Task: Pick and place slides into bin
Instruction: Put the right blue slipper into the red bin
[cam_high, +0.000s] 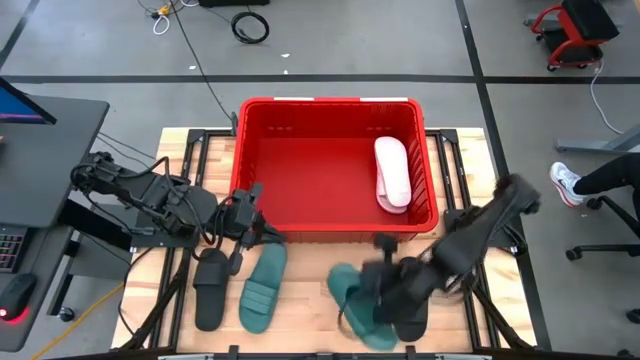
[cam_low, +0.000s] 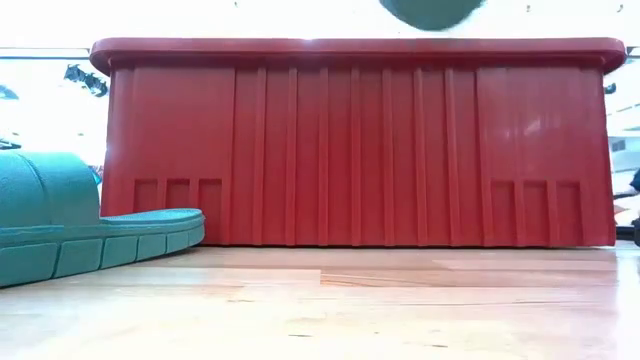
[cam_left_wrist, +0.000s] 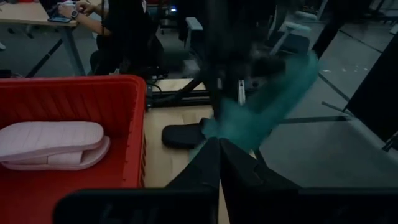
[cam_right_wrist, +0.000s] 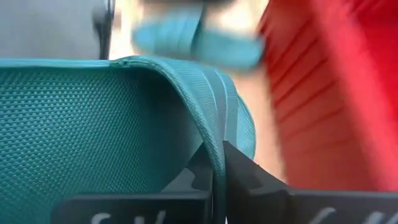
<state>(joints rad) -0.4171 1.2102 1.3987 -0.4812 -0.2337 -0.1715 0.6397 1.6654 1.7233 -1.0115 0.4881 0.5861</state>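
Observation:
The red bin (cam_high: 262, 170) stands at the table's far middle. Two pale pink-white slides lie stacked inside it by the right wall. They also show in the left wrist view (cam_left_wrist: 53, 142). My right gripper (cam_high: 385, 290) is shut on a teal slide (cam_high: 358, 305) in front of the bin's right half. A black slide (cam_high: 412, 322) lies under it on the table. My left gripper (cam_high: 250, 212) is shut and empty by the bin's front left wall. A black slide (cam_high: 210, 287) and a second teal slide (cam_high: 263, 290) lie flat on the table near it. My right gripper pinches the teal slide's ribbed strap at its edge (cam_right_wrist: 216, 134) between its two fingers. The slide is lifted off the table; part of it (cam_low: 430, 10) shows above the bin's rim in the low view.
The bin's front wall (cam_low: 360, 150) fills the low view, with the resting teal slide (cam_low: 80, 235) at its left. Bare table lies between the two groups of slides. A person sits at a desk (cam_left_wrist: 106, 18) beyond the table, and a shoe (cam_high: 566, 182) shows on the floor to the right.

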